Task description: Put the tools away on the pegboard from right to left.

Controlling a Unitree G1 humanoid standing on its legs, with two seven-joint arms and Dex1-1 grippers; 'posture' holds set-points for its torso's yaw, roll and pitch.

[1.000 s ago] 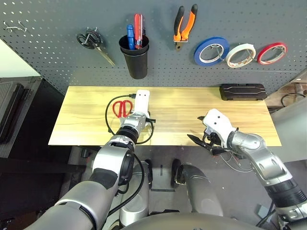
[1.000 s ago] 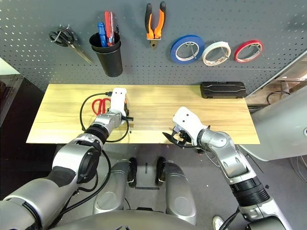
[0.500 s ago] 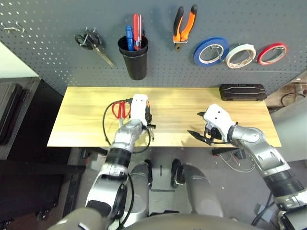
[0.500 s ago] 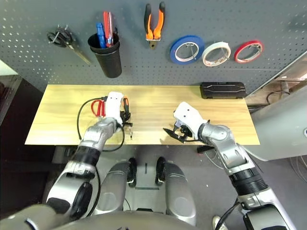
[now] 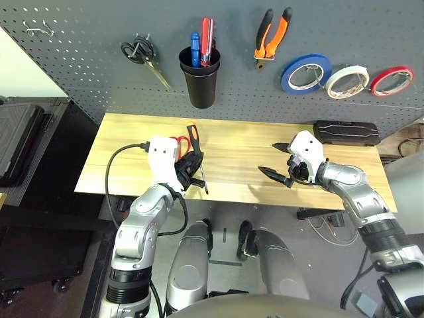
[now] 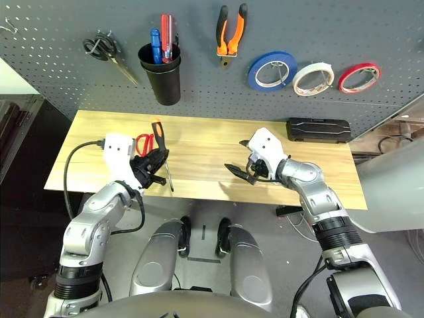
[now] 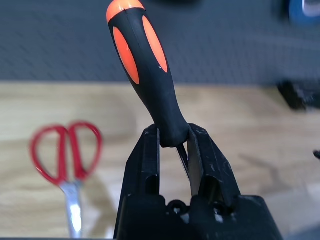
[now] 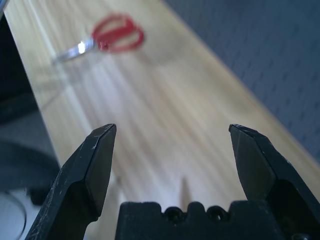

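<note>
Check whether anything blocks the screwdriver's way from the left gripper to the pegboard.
Nothing visible blocks the screwdriver in the left gripper; toward the pegboard, the black pen cup juts out nearby.

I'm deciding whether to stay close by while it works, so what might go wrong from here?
The left hand grips the screwdriver only at the lower end of its handle, and the handle leans, so it may twist or slip when it meets the pegboard.

The red-handled scissors lie on the table right beside that hand, so a low sweep might knock them.

The black cup hangs on the board between the other tools and could be bumped on the way up.
</note>
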